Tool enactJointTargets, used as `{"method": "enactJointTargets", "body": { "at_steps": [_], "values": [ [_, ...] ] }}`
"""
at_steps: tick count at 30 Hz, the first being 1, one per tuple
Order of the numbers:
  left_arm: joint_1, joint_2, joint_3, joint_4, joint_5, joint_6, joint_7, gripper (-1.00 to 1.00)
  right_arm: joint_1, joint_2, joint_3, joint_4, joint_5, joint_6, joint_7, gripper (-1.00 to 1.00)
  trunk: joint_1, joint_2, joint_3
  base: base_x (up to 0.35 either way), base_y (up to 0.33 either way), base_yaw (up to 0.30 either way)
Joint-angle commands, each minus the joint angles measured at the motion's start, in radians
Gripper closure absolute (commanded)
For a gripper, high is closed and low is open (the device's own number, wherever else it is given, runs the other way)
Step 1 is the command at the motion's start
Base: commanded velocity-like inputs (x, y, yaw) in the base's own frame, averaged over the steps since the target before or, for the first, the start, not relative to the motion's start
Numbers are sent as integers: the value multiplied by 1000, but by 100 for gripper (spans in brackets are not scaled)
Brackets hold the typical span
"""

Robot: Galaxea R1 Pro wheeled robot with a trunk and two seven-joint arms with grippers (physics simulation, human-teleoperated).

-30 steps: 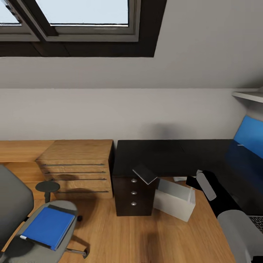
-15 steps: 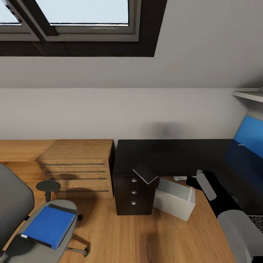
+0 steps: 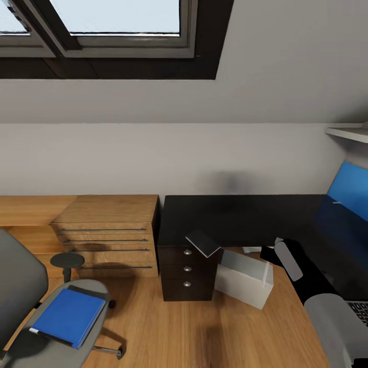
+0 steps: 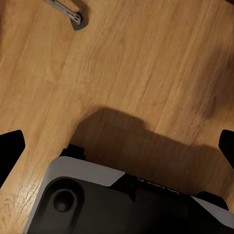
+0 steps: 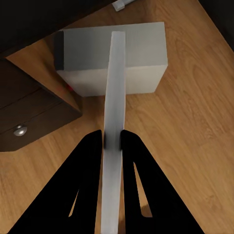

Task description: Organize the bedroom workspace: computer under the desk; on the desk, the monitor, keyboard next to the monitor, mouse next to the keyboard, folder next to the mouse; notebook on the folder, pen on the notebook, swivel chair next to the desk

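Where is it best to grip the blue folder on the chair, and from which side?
Probably the near edge of the folder, one finger above and one below, since it lies flat. Come from the front of the swivel chair; backrest and armrest guard the other sides.

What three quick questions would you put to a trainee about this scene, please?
1. True or false: the folder lies on the chair seat.
2. The computer stands on: A) the desk; B) the floor; C) the chest.
3. What do the right fingers grip?
Key: 1 true; 2 B; 3 the notebook, seen edge-on.
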Motion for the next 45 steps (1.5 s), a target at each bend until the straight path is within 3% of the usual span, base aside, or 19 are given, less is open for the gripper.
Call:
{"method": "enactJointTargets", "body": {
  "at_steps": [1,14,45],
  "values": [
    [0,-1,3,-1,9,3,-2,-100,-1,-1,4,-1,-11,1,-11,100,1,-2,-2,0,0,0],
    [0,0,2,-1,11,2,-3,-100,-1,0,4,-1,-11,-2,-11,100,1,-2,-2,62,0,0],
    [0,-1,2,0,10,-35,-3,-100,-1,-1,4,-2,-12,-3,-9,100,1,-2,-2,324,-2,0]
  ]
}}
